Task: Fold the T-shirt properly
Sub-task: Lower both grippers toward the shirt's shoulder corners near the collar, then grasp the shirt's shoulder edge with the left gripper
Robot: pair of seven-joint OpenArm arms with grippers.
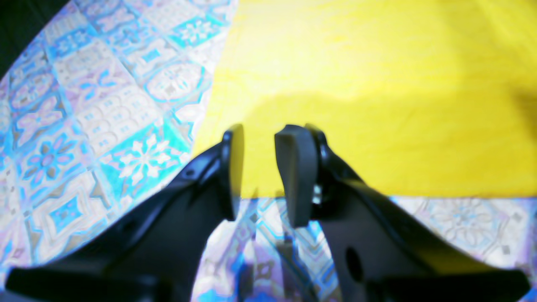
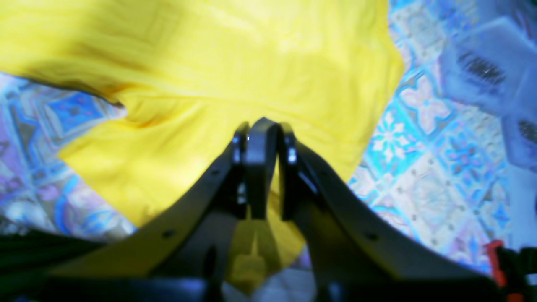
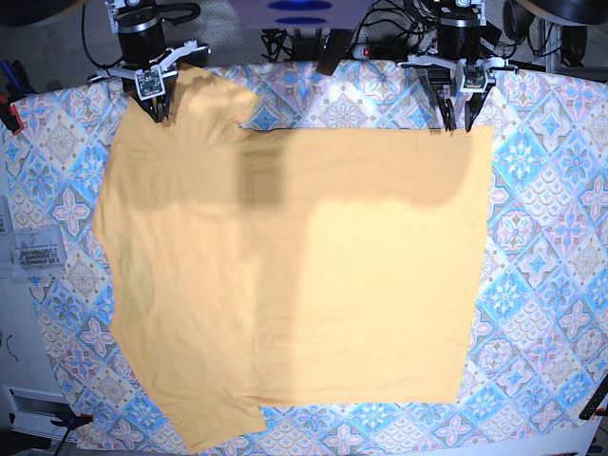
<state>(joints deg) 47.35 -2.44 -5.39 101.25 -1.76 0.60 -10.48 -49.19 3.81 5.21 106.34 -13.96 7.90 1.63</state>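
The T-shirt (image 3: 285, 275) lies spread flat on the desk (image 3: 560, 237), over its patterned cloth. The left end effector (image 1: 260, 167) stands released over the shirt's far corner, with nothing between its fingers. The right end effector (image 2: 262, 138) is clenched but empty above the fabric near the sleeve. The first fold seems not yet begun; next, the left one probably needs a new grasp.

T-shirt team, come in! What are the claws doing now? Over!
Left claw open, holding nothing. Right claw shut but empty, above T-shirt near the sleeve. Nothing in the way on the cloth.
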